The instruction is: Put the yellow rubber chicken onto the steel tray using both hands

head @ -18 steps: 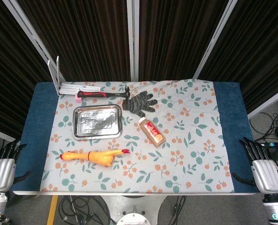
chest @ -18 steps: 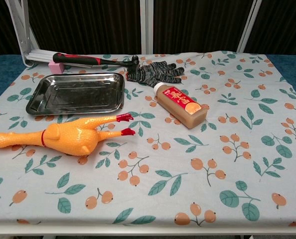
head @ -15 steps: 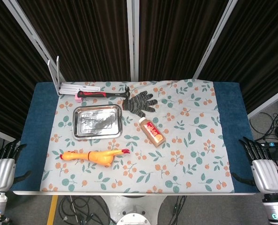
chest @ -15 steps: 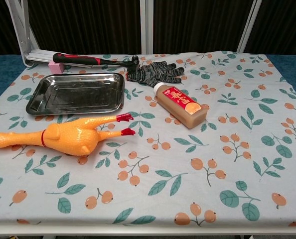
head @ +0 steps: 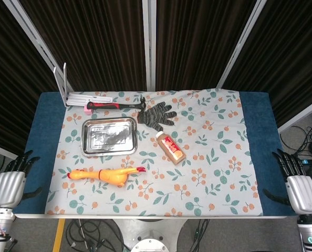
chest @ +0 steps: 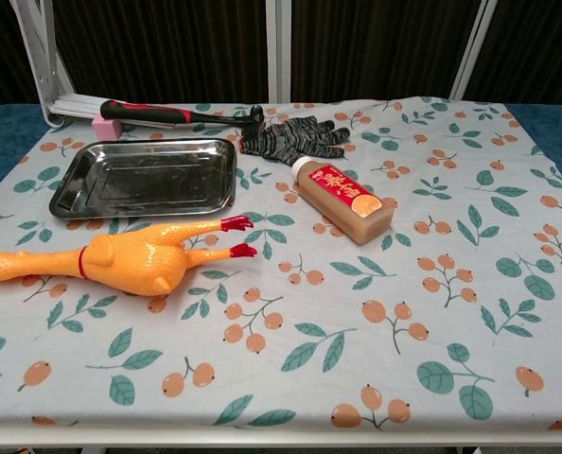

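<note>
The yellow rubber chicken (head: 104, 175) (chest: 120, 258) lies on its side on the flowered cloth, red feet pointing right, just in front of the steel tray (head: 109, 136) (chest: 147, 176), which holds nothing. My left hand (head: 10, 186) hangs off the table's front left corner, fingers apart and holding nothing. My right hand (head: 299, 190) is off the front right corner, fingers spread and likewise holding nothing. Both hands are far from the chicken. Neither hand shows in the chest view.
A brown bottle with a red label (head: 170, 147) (chest: 342, 198) lies right of the tray. Behind it are a dark knit glove (head: 157, 114) (chest: 293, 139), a red-handled hammer (head: 116, 105) (chest: 177, 114) and a white metal rack (head: 72, 92).
My left hand has moved slightly right toward the table corner. My right hand has shifted a little right and up. Nothing on the table has moved.
</note>
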Motion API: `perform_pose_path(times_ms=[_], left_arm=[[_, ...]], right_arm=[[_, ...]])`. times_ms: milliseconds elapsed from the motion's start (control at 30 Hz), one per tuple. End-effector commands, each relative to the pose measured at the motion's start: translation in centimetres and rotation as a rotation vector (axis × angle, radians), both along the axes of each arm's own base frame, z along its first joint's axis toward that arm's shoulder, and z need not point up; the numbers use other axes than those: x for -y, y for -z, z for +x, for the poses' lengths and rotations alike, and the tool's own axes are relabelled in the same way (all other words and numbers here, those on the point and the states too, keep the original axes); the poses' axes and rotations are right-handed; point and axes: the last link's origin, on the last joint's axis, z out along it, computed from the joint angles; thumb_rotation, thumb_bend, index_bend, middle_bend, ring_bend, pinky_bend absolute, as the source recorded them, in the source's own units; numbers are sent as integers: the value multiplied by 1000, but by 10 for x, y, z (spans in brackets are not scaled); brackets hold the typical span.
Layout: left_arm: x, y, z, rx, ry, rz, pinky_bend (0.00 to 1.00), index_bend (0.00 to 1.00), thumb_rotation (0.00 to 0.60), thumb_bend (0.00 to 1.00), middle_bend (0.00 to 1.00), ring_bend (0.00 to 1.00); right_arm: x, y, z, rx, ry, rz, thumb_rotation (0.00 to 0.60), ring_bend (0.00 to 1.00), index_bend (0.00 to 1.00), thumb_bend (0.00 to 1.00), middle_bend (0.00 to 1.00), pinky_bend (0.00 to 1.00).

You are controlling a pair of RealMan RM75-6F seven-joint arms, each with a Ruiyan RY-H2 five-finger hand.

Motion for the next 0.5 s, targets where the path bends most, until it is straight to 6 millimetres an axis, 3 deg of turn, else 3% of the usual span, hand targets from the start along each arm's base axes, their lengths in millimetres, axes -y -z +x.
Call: perform_pose_path(times_ms=[33,267,500], left_arm=[[-25,9,17,77,42,-93,201,249,600,117,167,130],[-64,43,41,119,59,-259,203,259,600,124,185,131],[-82,79,55,117,18,-380,204,262,600,125,207,137]], right_arm=[[3,-1,1,-1,-4,-2,600,0,0,42,0,0],[7,-5,2,-9,-4,-3,600,0,0,42,0,0],[8,-4,0,-5,7,0,600,0,0,42,0,0]])
